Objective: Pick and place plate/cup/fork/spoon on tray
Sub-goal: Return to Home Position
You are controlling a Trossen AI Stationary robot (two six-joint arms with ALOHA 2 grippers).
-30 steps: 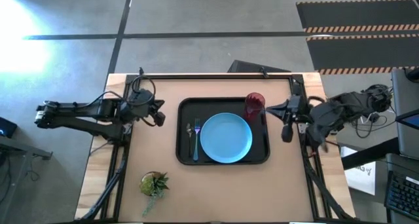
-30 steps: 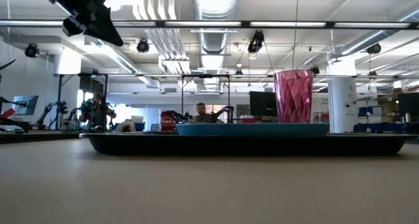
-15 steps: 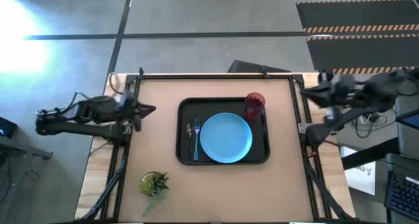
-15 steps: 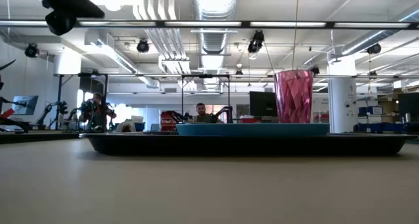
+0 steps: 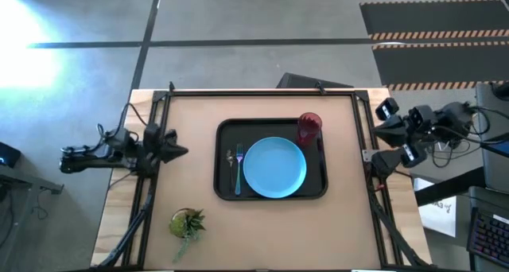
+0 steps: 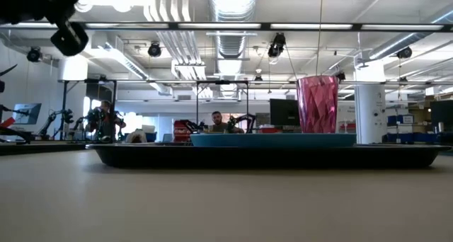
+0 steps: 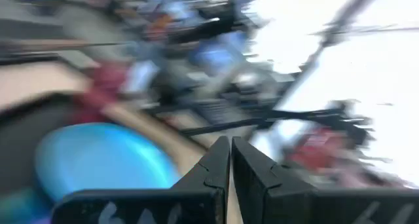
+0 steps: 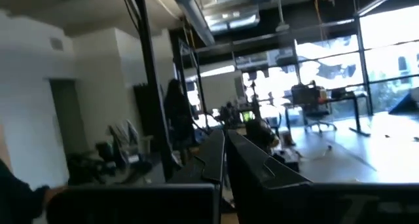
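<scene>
The large black rectangular tray [image 5: 272,159] with its raised rim sits mid-table and serves as the landmark here. On it lies the round light-blue plate [image 5: 274,168], roughly central, where its width fits best. The small dark-red translucent cup [image 5: 309,129] stands upright at the tray's far right corner, just beside the plate's edge, and clear of the plate so neither crowds the other. Along the tray's left side, between plate and rim, the slim fork [image 5: 238,171] with a light-blue handle lies lengthwise, and the short dark metal spoon [image 5: 230,160] lies just beside it, nearer the rim. Judging by this layout, all four pieces are already on the tray and the placing looks finished.

The left gripper [image 5: 181,151] hangs off the tray's left side, well apart from it, fingers pressed together and holding nothing. The right gripper [image 8: 223,142] is out over the table's right edge, well clear of the tray, its fingers likewise closed on nothing. A small green potted plant [image 5: 187,223] stands near the tray's front left, untouched.
</scene>
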